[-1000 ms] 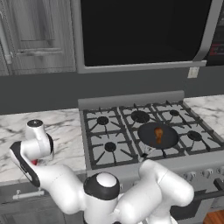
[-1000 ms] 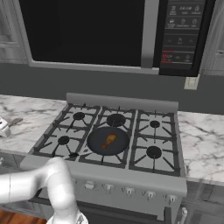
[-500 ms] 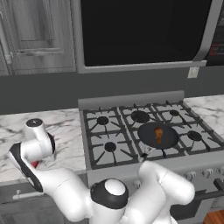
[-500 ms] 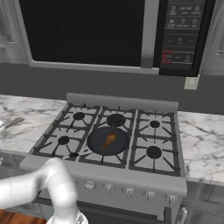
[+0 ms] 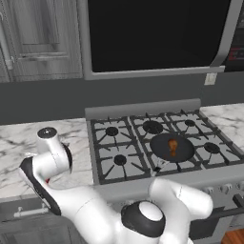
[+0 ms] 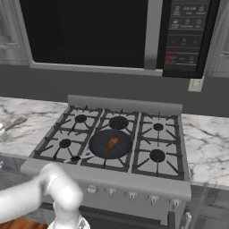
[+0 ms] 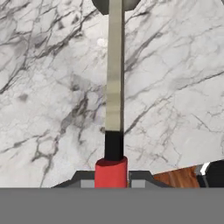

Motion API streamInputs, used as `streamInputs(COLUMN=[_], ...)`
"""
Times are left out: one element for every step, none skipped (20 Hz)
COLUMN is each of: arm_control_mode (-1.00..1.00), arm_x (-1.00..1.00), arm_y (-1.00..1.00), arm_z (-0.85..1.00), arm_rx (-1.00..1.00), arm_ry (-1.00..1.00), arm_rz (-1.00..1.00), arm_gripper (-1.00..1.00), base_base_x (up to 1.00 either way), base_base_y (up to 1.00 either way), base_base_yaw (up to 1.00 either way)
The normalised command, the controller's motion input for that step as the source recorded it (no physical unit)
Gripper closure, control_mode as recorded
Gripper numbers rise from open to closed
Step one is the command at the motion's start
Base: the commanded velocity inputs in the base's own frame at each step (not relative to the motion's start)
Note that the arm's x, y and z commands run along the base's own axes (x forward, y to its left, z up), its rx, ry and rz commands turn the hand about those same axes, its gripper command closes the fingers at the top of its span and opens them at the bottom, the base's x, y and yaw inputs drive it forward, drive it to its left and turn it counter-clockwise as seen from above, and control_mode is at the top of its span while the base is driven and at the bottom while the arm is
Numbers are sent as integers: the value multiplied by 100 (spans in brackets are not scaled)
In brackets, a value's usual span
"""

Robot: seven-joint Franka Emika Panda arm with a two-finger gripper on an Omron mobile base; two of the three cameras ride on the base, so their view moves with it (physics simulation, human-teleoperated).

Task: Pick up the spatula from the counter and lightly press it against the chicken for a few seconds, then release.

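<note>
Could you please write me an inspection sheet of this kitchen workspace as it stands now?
Surface: white marble counter on both sides of a gas stove.
Job's things: spatula, red handle and pale blade, over the counter, lifted or not cannot be told; chicken drumstick in a dark pan on the stove.
Clutter: nothing seen.
Grippers: gripper shut on the spatula's red handle.
Cables: nothing seen.
Surroundings: microwave above the stove, wall outlet below its right end, grey cabinet at left.
</note>
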Motion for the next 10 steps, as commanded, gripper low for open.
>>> streamInputs(arm_control_mode=[-100,-100,-100,-100,-100,-100,-100,-100,-100,-100], arm_x=[-29,-22,-20,-20,-19,-14,-12,-7,-4,-5], arm_y=[-62,-64,-66,-68,-69,-70,-68,-66,-66,-62], arm_z=[28,26,26,24,24,24,26,29,32,34], arm_rx=[0,0,0,0,0,0,0,1,3,2], arm_ry=[-2,0,0,0,0,0,0,0,0,0], arm_rz=[0,0,0,0,-2,-5,-8,-10,-11,-13], arm_gripper=[100,100,100,100,100,100,100,100,100,100], base_base_x=[0,0,0,0,0,0,0,0,0,0], base_base_y=[0,0,0,0,0,0,0,0,0,0], base_base_yaw=[0,0,0,0,0,0,0,0,0,0])
